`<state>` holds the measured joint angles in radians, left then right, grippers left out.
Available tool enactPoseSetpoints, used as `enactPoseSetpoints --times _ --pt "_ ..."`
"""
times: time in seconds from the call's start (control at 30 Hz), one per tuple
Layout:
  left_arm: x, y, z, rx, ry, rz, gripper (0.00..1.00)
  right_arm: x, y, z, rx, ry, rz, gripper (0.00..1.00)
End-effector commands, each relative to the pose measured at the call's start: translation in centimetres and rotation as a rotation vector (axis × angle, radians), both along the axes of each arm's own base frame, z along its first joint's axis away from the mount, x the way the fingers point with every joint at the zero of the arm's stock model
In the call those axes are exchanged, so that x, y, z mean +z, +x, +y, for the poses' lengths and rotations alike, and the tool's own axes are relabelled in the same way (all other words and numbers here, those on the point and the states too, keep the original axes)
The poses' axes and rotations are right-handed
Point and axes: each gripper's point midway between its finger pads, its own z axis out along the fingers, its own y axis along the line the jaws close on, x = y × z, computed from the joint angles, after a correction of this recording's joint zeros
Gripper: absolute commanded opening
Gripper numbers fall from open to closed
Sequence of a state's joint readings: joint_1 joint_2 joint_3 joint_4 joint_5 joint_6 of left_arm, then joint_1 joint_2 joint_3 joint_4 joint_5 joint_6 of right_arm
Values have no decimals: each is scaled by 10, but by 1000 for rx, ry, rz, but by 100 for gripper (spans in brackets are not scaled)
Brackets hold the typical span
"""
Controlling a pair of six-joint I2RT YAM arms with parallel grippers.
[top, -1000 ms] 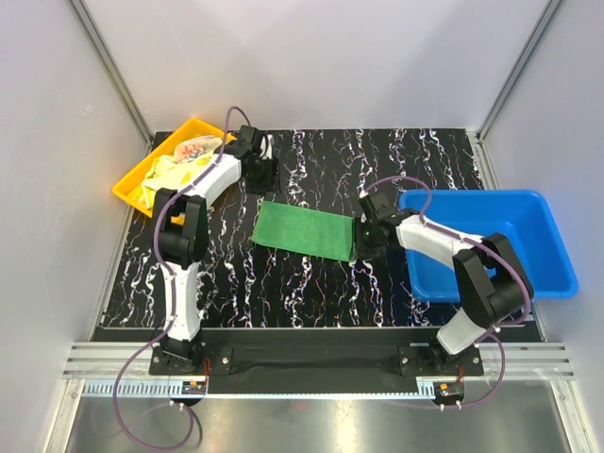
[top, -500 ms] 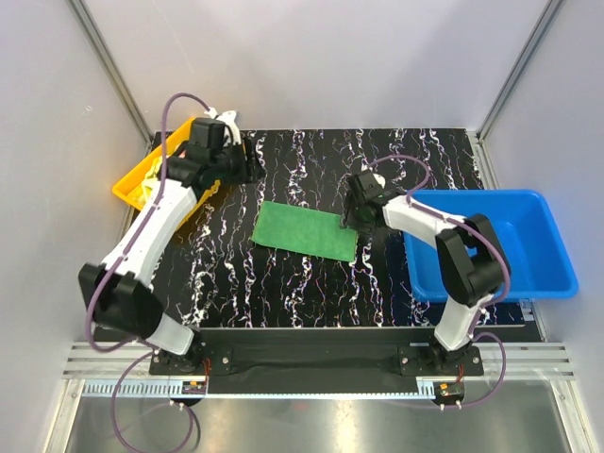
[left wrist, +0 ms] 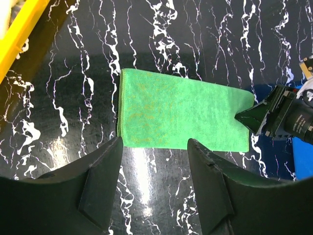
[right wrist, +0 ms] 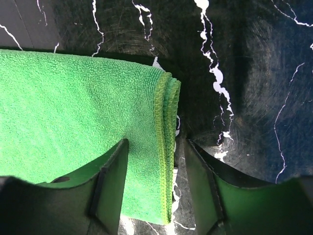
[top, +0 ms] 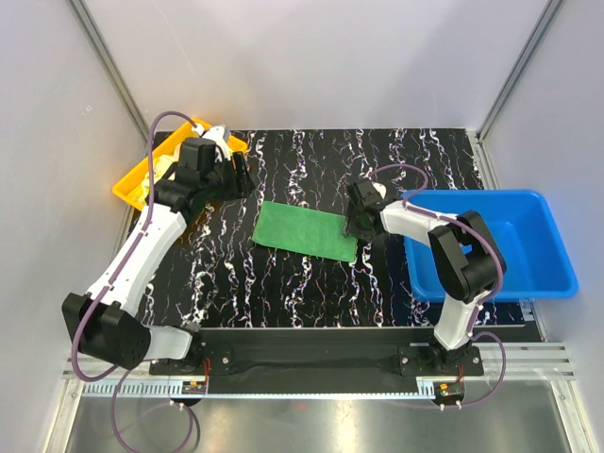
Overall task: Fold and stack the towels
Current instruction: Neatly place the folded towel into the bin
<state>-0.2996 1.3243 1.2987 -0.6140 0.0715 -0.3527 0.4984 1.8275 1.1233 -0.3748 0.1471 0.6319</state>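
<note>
Green towel [top: 304, 231] first: from above it lies flat on the table [top: 283, 283], long and narrow, which suggests one fold is already made. The right gripper [top: 357, 226] sits at the towel's right end. The left gripper [top: 236, 176] hovers off its far left corner, beside the yellow tray [top: 127, 192]. The blue bin [top: 491, 196] stands right of the towel, apart from it.

From the left wrist, you see the left fingers [left wrist: 100, 188] spread and empty above the towel's near edge.

From the right wrist, the right fingers [right wrist: 111, 183] stand apart astride the doubled hem, not yet pinching. You would likely close there and carry that end across leftward. Nothing blocks that path. The other towels can be partly seen in the yellow tray.
</note>
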Motion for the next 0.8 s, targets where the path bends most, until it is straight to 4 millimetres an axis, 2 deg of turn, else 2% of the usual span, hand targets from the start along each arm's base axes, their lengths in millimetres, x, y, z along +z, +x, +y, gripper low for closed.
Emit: enactPoseSetpoints --times 0.0,0.13,0.27,0.37,0.5,0.63,0.77 --pt "16 10 1 26 -18 -75 61 -6 -7 2 12 -5 3 55" --pt "12 10 3 29 -8 -68 61 -21 -14 11 36 -14 31 53" --pt "13 7 1 21 -19 -70 61 -38 -25 13 51 -8 68 46" --pt "13 8 2 27 -13 -72 61 -40 -29 14 60 14 71 40" --pt "13 9 2 28 -11 -68 61 -33 -28 16 69 34 50 27" --pt "12 8 3 31 -6 -67 61 -31 -35 16 95 33 59 2" --pt "11 7 6 39 -1 -68 61 -15 -49 -5 103 -49 78 0"
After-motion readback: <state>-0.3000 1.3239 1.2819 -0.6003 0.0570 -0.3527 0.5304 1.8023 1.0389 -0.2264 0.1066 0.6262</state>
